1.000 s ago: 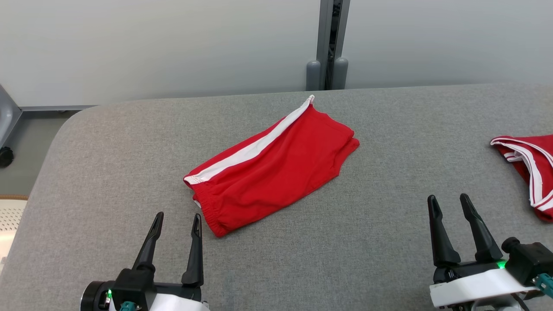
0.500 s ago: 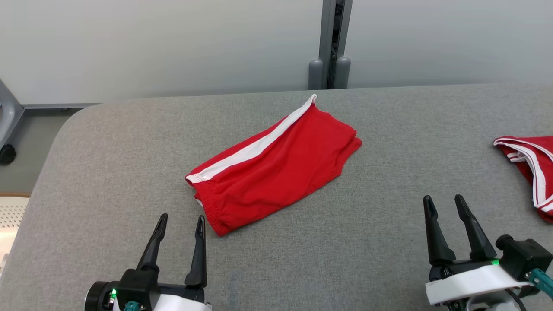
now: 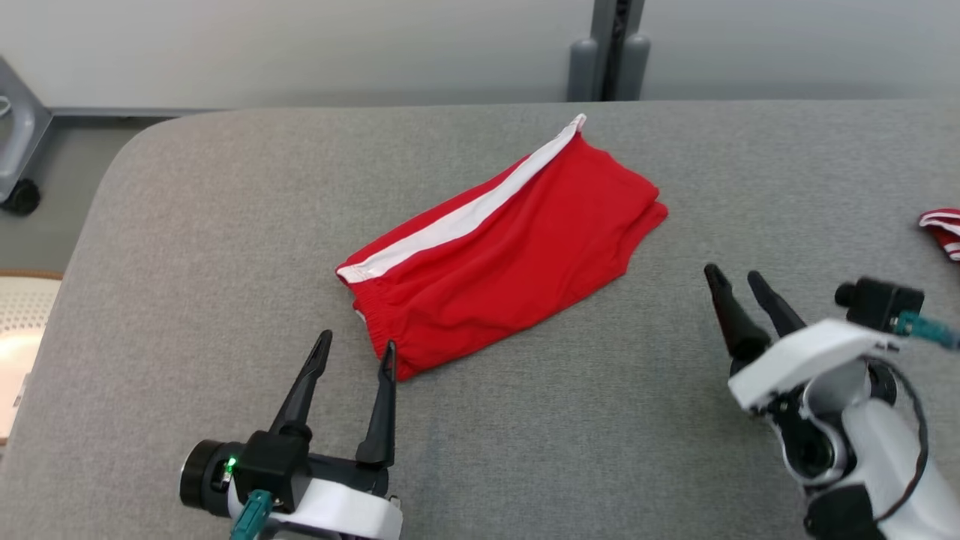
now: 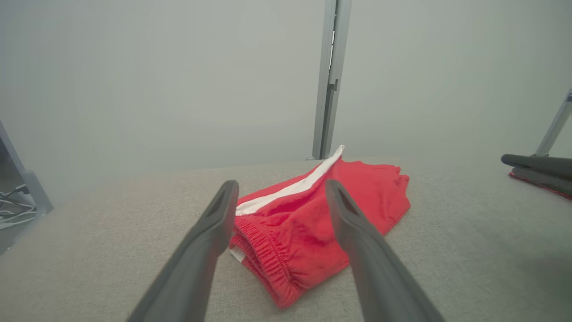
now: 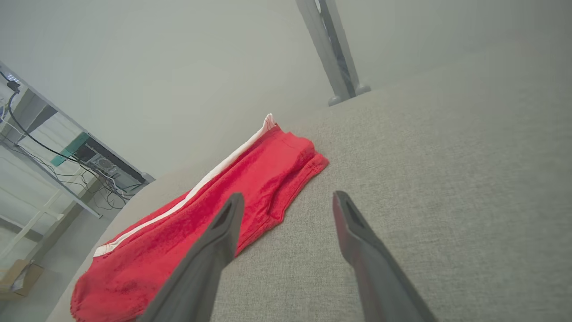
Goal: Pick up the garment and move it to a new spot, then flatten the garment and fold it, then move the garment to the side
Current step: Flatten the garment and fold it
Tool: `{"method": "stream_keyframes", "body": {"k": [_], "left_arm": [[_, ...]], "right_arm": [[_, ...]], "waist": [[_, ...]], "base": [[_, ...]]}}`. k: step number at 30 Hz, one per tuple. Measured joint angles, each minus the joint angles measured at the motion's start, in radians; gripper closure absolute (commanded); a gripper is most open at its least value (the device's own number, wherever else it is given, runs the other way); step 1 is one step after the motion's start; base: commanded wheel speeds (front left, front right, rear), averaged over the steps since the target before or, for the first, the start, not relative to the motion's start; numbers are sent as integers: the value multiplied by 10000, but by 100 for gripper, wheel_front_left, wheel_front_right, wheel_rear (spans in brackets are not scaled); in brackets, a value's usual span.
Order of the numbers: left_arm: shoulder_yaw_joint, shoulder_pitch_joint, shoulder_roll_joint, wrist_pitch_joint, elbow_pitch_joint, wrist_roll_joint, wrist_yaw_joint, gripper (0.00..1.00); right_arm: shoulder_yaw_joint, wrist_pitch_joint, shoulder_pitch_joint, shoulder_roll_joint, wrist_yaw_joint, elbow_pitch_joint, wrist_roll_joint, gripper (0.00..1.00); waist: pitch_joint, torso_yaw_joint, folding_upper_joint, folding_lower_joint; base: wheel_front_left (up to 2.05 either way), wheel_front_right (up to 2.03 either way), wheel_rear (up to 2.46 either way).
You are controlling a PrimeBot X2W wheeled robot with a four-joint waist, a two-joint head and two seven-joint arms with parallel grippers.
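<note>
Shorts of red cloth with a white side stripe [image 3: 510, 262], folded flat, lie in the middle of the grey fabric-covered table [image 3: 187, 225], with the elastic waistband end turned toward the robot. The left gripper [image 3: 356, 341] has its two dark fingers spread and holds nothing. One fingertip is just beside the waistband corner; I cannot tell if it touches. The right gripper [image 3: 731, 273] is also spread and empty, well apart from the shorts, on their right. A second red garment with white trim [image 3: 941, 229] lies farther right on the table.
</note>
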State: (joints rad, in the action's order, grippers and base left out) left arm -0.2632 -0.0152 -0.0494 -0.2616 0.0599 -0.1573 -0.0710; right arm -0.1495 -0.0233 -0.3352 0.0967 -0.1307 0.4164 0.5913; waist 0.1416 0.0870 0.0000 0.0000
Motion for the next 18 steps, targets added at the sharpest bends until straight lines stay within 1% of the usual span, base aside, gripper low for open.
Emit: {"method": "stream_keyframes", "body": {"k": [1,2,7,10,12,18], "left_arm": [[-150,-151,4,0,48,-48,8,0],[-226,-207,6,0,58,-88,8,0],[-512,-360,8,2,408,-445,-10,0],[-529,-474,-6,2,616,-596,-50,0],[-591,-630,-6,0,629,-667,-52,0],[-874,-670,-6,0,1089,-955,-146,0]], "right_arm": [[174,662,-606,27,0,472,700,0],[270,961,-898,33,0,700,991,0],[771,2006,-2182,301,0,2155,1605,0],[1009,2663,-2781,345,2,3248,1578,0],[1187,2897,-3205,357,2,3837,1490,0],[2213,3095,-4443,324,0,5707,1202,0]], "waist": [[160,149,0,0],[229,237,0,0],[559,743,0,0],[718,1081,0,0],[830,1307,0,0],[1037,1992,0,0]], "base": [[0,0,0],[0,0,0],[0,0,0],[0,0,0],[0,0,0],[0,0,0]]}}
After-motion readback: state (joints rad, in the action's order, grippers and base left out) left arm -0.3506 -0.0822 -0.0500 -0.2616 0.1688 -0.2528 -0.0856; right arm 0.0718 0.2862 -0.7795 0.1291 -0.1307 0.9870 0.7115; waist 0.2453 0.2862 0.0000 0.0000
